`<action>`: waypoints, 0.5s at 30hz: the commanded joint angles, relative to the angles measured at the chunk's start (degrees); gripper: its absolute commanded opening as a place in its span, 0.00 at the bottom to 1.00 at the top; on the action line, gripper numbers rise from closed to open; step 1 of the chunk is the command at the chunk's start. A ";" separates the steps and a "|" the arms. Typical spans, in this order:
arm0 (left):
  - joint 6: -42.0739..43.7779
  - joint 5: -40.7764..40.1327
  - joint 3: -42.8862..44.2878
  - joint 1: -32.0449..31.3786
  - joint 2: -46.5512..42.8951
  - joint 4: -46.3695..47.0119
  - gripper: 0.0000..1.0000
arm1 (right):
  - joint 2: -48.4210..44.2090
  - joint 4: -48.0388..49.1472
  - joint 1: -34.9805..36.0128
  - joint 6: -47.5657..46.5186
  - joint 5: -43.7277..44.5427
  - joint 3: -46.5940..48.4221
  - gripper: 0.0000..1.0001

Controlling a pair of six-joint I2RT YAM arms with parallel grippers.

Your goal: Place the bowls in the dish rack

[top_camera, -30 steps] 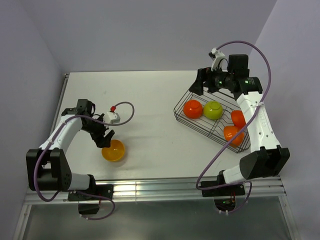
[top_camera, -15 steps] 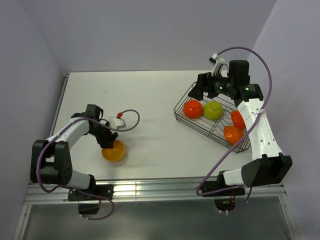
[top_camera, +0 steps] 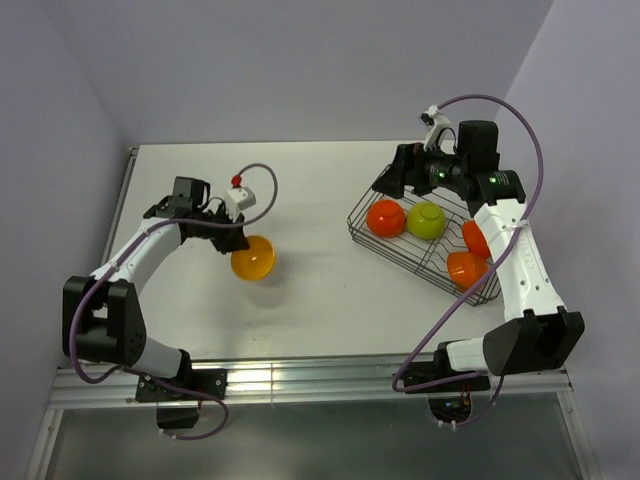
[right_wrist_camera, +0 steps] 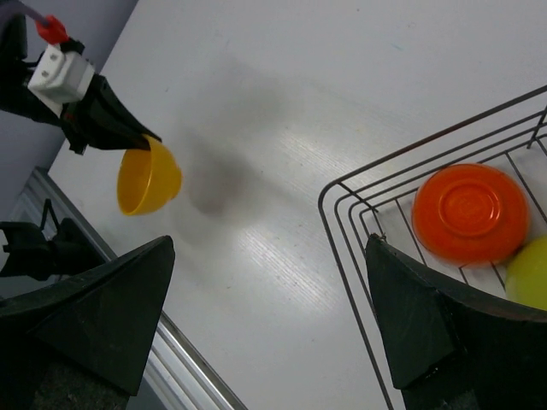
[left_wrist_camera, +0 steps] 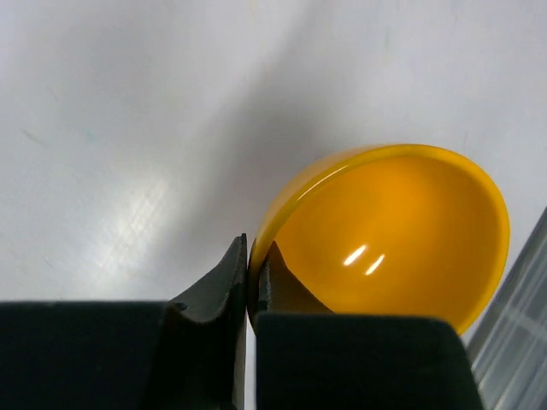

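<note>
My left gripper (top_camera: pixel 232 241) (left_wrist_camera: pixel 250 256) is shut on the rim of the yellow-orange bowl (top_camera: pixel 253 258) (left_wrist_camera: pixel 393 231). The bowl hangs tilted above the left half of the table, one finger inside it and one outside. The dish rack (top_camera: pixel 350 224) (right_wrist_camera: pixel 322 205) sits at the right. It holds an upturned red-orange bowl (top_camera: pixel 386 217) (right_wrist_camera: pixel 470 213), a lime green bowl (top_camera: pixel 427 220) (right_wrist_camera: pixel 532 275) and two more orange-red bowls (top_camera: pixel 467 268) leaning at its right end. My right gripper (top_camera: pixel 394 173) (right_wrist_camera: pixel 269 248) hovers open over the rack's left corner, holding nothing.
A metal rail (top_camera: pixel 300 376) (right_wrist_camera: pixel 175 369) runs along the table's near edge. Purple cables (top_camera: pixel 440 300) loop off both arms; the right one hangs past the rack's front. Walls close in on the left, back and right.
The left gripper has shut on the yellow-orange bowl's rim, lifted it off the table and carried it up and to the right. The right arm has barely shifted.
</note>
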 commanded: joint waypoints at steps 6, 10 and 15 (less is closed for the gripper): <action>-43.52 6.54 3.86 -2.43 -5.89 36.17 0.00 | -3.91 8.32 -0.10 8.77 -7.49 -1.08 1.00; -59.53 2.83 3.59 -3.22 -6.42 48.87 0.00 | -3.91 13.85 0.16 14.32 -11.01 -3.89 1.00; -75.62 3.45 4.82 -4.01 -4.58 56.60 0.00 | -2.16 17.02 2.52 20.56 -12.51 -4.16 1.00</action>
